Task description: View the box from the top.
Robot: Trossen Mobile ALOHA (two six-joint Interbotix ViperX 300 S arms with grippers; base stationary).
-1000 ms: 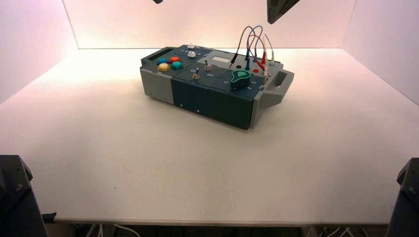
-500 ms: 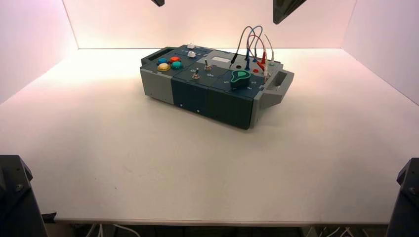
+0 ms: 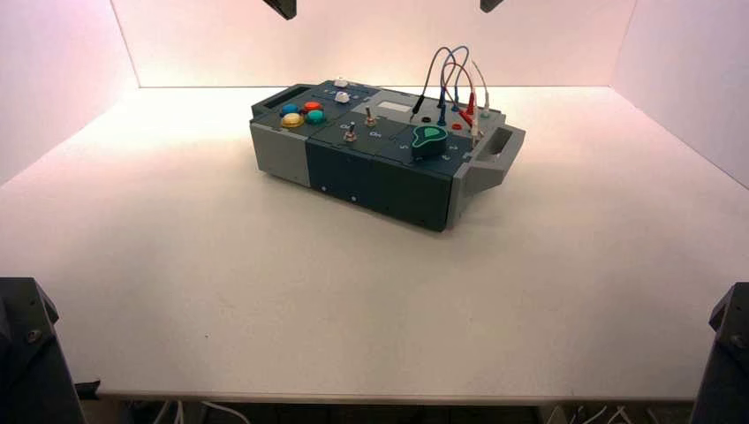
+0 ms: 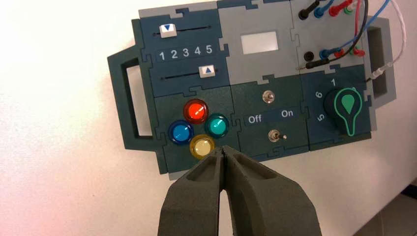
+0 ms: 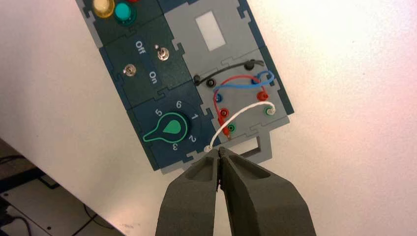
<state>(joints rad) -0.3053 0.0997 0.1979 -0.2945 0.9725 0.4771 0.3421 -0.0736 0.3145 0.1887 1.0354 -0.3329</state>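
The box [image 3: 380,150] lies at the back middle of the white table, turned a little. Both grippers hang high above it, only their tips showing at the top edge of the high view: left gripper [image 3: 281,7], right gripper [image 3: 491,4]. The left wrist view looks straight down on the box [image 4: 255,98]; my left gripper [image 4: 224,150] is shut and empty over the yellow button [image 4: 202,145]. In the right wrist view my right gripper [image 5: 218,149] is shut and empty above the box's grey handle end [image 5: 260,150], near the green knob [image 5: 169,129] and looped wires [image 5: 241,81].
White walls close in the table [image 3: 265,291] at the back and both sides. Dark arm bases stand at the front left corner [image 3: 26,353] and front right corner [image 3: 729,353]. Past the table edge in the right wrist view lies floor with cables [image 5: 29,196].
My right gripper has moved up and almost out of the top of the high view. My left gripper shows slightly more at the top edge. The box has not moved.
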